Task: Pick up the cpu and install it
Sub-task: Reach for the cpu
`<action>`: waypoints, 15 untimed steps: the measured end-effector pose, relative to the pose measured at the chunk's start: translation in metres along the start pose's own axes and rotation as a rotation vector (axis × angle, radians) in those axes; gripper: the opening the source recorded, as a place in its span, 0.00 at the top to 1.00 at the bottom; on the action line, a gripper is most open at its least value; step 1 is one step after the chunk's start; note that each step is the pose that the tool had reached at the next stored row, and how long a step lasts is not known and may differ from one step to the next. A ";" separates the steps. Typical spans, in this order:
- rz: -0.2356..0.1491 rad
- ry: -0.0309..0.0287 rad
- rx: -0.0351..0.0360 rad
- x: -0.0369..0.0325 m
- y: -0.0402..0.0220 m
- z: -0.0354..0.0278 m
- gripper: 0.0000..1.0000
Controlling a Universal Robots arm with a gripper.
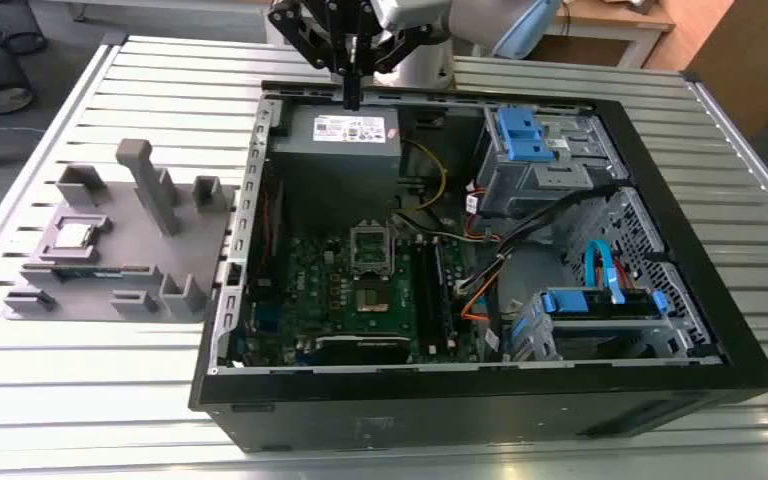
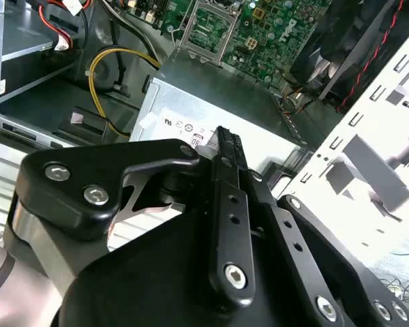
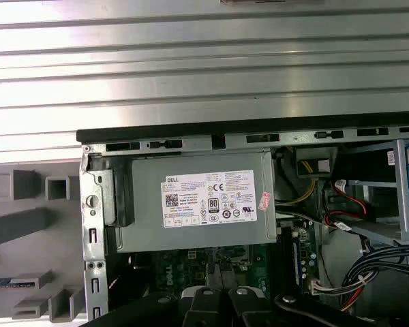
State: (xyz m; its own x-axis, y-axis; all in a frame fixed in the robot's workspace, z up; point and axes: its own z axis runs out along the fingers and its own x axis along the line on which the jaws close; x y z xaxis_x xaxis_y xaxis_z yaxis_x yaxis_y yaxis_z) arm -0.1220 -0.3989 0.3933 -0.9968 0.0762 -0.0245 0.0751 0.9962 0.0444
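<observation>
Pincer (image 1: 352, 100), pressed together and empty at upper centre; we judge it could clip the case wall (image 1: 256, 180) reaching the cpu (image 1: 75, 234) at left.

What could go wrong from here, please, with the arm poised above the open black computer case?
1. The gripper hangs shut over the grey metal box with a white label, while the small silvery square cpu lies on the grey holder at the exterior view's left; crossing low might clip the case wall.
2. The loose yellow cable near the motherboard socket could snag.
</observation>
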 end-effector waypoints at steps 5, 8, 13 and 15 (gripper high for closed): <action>0.000 0.0000 0.0000 0.0002 0.0000 0.0000 0.89; 0.000 0.0000 0.0000 0.0009 -0.0001 -0.0001 0.89; 0.000 0.0000 0.0000 0.0021 -0.0002 -0.0001 0.89; 0.000 0.0000 0.0000 0.0025 -0.0002 -0.0001 0.89</action>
State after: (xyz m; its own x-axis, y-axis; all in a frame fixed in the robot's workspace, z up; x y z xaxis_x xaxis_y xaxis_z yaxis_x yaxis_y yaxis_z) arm -0.1245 -0.3989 0.3933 -0.9968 0.0762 -0.0245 0.0751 0.9962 0.0444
